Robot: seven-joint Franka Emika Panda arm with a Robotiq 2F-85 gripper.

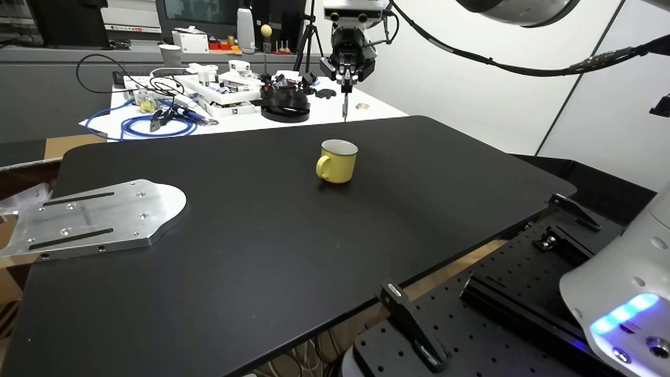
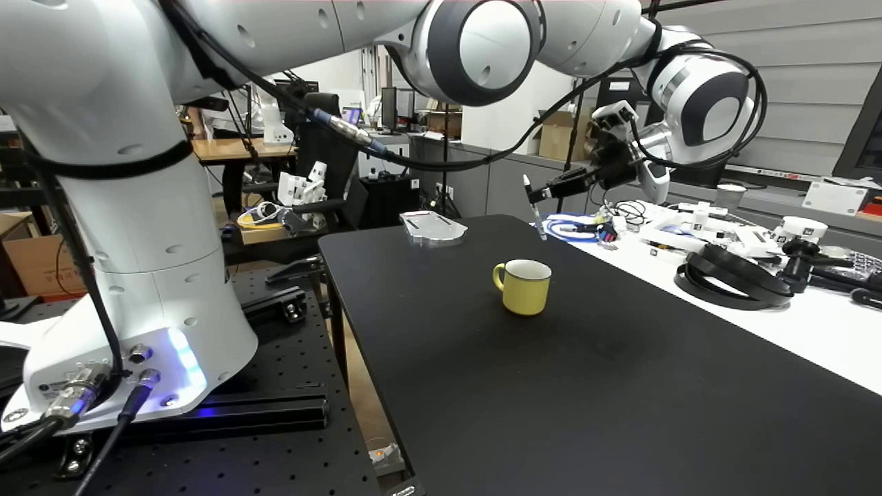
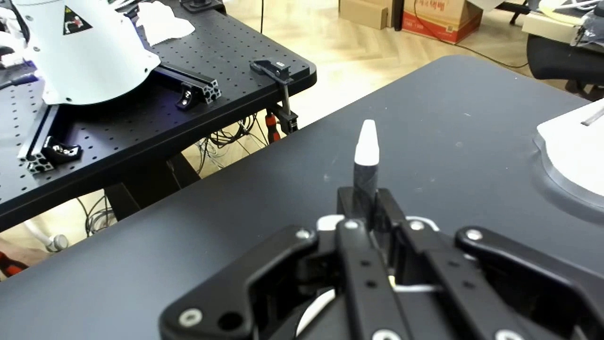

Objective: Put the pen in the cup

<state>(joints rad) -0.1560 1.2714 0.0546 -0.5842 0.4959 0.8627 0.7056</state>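
Observation:
The yellow cup (image 1: 337, 163), a mug with a handle and a pale inside, stands upright on the black table; it also shows in an exterior view (image 2: 526, 289). My gripper (image 1: 346, 86) (image 2: 535, 195) (image 3: 367, 196) is shut on the slim pen (image 1: 345, 107) (image 2: 539, 220) (image 3: 367, 156). The pen's white end sticks out on one side and its greyish length hangs down, slightly tilted. The gripper is above and beyond the cup in both exterior views, apart from it. In the wrist view, small white and yellow patches show between the finger links; I cannot tell whether they are the cup.
A silver metal plate (image 1: 110, 214) lies at one end of the black table (image 1: 251, 283). A white table (image 2: 641, 275) beside it holds a blue cable coil (image 1: 157, 125), a black round object (image 1: 285, 102) and white parts. The robot base (image 2: 138, 317) stands at the opposite edge.

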